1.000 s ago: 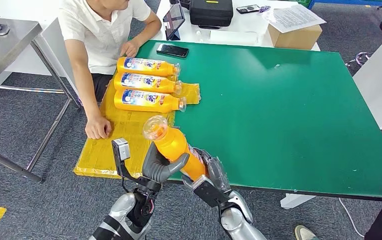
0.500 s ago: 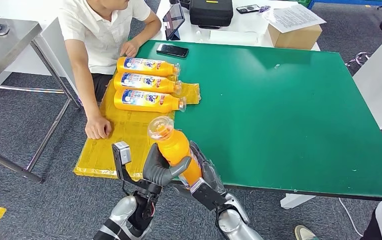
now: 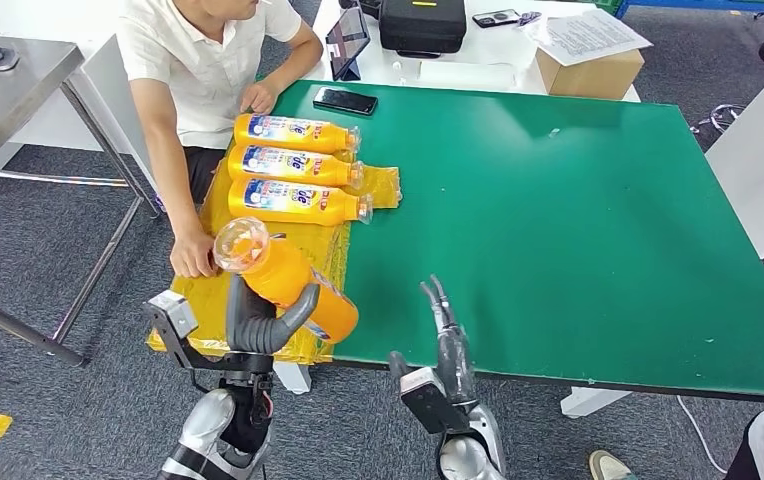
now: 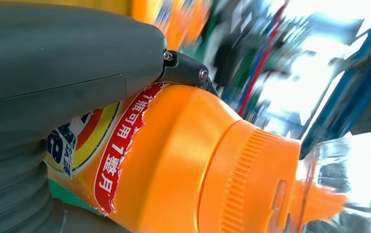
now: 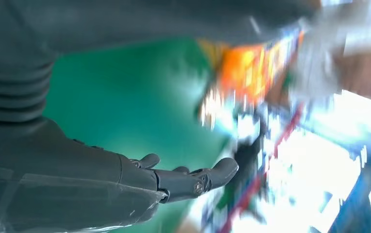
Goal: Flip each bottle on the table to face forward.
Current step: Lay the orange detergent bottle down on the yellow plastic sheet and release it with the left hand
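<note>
head view has the left hand (image 3: 258,322) wrapped round an orange bottle (image 3: 283,280), tilted with its clear cap toward the seated person, above the yellow mat (image 3: 248,255) at the green table's (image 3: 578,220) near edge. three bottles (image 3: 298,168) lie side by side further back. right hand (image 3: 446,335) hovers with straight, spread fingers, holding nothing.

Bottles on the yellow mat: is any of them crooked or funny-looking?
Three bottles lie neatly side by side on the yellow mat, labels up, caps toward the green table. The odd one is the fourth bottle: the left hand holds it tilted above the mat's near edge. Nothing looks spilled or broken.
</note>
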Action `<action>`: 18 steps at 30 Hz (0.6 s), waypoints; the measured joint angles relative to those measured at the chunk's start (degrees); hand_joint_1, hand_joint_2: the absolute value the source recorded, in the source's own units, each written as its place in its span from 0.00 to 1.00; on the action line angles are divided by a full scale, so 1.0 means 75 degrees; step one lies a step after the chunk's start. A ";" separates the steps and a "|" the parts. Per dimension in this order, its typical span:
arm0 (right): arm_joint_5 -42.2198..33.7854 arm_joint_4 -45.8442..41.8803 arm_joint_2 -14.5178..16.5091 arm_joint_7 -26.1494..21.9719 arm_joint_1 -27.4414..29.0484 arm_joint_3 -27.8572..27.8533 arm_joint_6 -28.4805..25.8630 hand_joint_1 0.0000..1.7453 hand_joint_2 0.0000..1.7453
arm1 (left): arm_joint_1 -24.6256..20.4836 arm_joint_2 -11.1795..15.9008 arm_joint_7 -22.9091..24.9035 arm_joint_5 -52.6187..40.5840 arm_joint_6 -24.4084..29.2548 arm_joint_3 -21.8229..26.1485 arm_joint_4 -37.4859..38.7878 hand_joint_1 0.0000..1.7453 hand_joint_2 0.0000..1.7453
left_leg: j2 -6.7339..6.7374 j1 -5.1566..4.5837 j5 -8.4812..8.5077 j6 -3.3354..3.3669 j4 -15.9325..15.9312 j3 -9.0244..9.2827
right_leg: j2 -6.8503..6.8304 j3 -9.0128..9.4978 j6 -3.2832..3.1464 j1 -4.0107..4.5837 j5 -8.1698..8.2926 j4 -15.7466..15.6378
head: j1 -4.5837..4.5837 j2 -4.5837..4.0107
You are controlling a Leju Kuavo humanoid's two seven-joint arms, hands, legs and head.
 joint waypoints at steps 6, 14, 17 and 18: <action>0.1173 -0.1769 0.0376 -0.0015 0.0707 -0.1920 -0.0493 0.00 0.00 | -0.0035 0.0327 -0.0541 -0.3922 0.2137 0.0423 -0.0142 1.00 1.00 | -0.0005 0.0001 0.0000 0.0000 0.0000 -0.0001 | -0.0004 -0.0004 0.0000 0.0001 -0.0001 -0.0001 | -0.0001 0.0000; 0.0586 -0.2798 0.0640 -0.0015 0.0884 -0.3075 -0.0508 0.00 0.00 | -0.0990 0.0705 0.0464 -0.8544 0.2873 0.0342 0.1766 1.00 1.00 | 0.0000 0.0000 0.0008 -0.0004 0.0000 0.0004 | -0.0002 0.0001 -0.0002 0.0000 0.0004 -0.0001 | 0.0000 0.0000; 0.0195 -0.2777 0.0624 -0.0015 0.0881 -0.2981 -0.0507 0.00 0.00 | -0.1420 0.0807 0.0926 -0.9853 0.2767 0.0178 0.2694 1.00 1.00 | 0.0002 0.0000 0.0011 -0.0006 0.0000 0.0004 | -0.0001 0.0002 -0.0001 0.0000 0.0005 0.0001 | 0.0000 0.0000; 0.0065 -0.2757 0.0610 -0.0015 0.0880 -0.2933 -0.0506 0.00 0.00 | -0.1553 0.0836 0.1111 -1.0174 0.2700 0.0114 0.2979 1.00 1.00 | 0.0003 0.0000 0.0011 -0.0007 0.0000 0.0004 | -0.0001 0.0001 -0.0001 0.0000 0.0006 0.0002 | 0.0000 0.0000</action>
